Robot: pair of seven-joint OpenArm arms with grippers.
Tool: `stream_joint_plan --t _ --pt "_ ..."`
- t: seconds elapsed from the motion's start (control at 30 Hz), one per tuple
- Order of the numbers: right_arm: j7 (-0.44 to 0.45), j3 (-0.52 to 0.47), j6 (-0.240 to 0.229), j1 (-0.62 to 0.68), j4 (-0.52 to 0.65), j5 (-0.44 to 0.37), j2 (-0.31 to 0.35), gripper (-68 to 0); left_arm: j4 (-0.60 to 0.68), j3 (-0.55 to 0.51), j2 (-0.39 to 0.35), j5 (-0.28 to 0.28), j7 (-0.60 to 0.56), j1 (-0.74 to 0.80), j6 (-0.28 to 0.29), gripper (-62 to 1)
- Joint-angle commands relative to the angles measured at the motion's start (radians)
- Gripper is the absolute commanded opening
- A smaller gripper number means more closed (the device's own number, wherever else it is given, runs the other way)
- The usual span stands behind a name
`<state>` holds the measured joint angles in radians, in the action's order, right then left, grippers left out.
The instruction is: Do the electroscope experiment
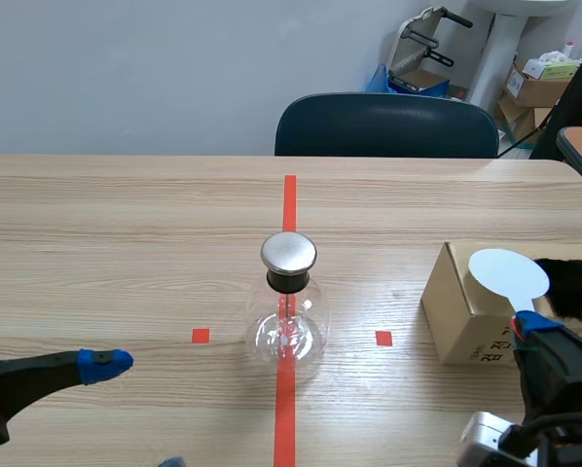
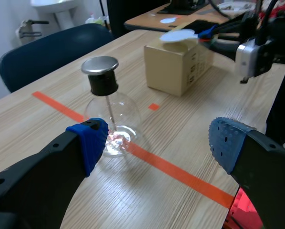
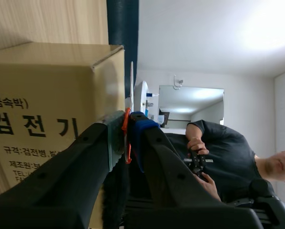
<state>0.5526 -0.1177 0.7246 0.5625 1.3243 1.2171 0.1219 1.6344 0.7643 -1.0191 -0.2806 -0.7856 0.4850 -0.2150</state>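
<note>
One electroscope point(image 1: 288, 311) is noted: a clear glass flask with a black stopper and a round metal cap point(image 1: 289, 253), standing upright on the counter point(image 1: 126, 243) at its middle, on the long orange-red tape line and between the two small tape squares. A thin rod is seen inside the glass.

One white disc point(image 1: 508, 273) on a short handle is recorded to the right, well apart from the electroscope, held over the top of the one cardboard box point(image 1: 456, 311). Whether disc and box touch cannot be told. One dark furry piece point(image 1: 573, 282) lies on the box top just beside the disc.

Two end effectors are counted. The right end effector point(image 1: 527, 329) is closed narrowly on the disc's handle, which is pinched between its pads at the near face of the box. The left end effector point(image 1: 140, 413) is partly open and holds nothing; it is kept low over the counter, near the electroscope and pointed toward it, with no contact.

One dark chair point(image 1: 386, 126) is found behind the counter's far edge.
</note>
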Motion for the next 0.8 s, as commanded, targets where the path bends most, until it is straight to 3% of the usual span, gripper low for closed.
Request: stream_joint_plan --t 0.0,0.2,0.63,0.7,0.77 --pt "-0.005 -0.002 0.058 -0.006 0.002 -0.008 0.000 -66.4 0.016 -0.003 0.005 0.010 -0.026 0.000 0.005 -14.2" --pt "-0.008 -0.002 0.058 -0.011 -0.030 0.003 0.000 -66.5 0.016 -0.003 0.005 0.073 -0.034 -0.001 0.042 -14.2" --pt "-0.061 -0.001 0.058 -0.011 -0.055 0.003 0.000 -66.3 0.016 -0.003 0.005 0.084 -0.034 -0.001 0.053 -14.2" --pt "-0.068 -0.001 0.058 -0.011 -0.055 0.003 0.000 -60.6 0.016 -0.003 0.005 0.084 -0.033 -0.001 0.053 -14.2" --pt "-0.068 -0.001 0.058 -0.011 -0.055 0.010 0.000 -48.0 0.016 -0.003 0.005 0.084 -0.033 -0.001 0.053 -14.2"
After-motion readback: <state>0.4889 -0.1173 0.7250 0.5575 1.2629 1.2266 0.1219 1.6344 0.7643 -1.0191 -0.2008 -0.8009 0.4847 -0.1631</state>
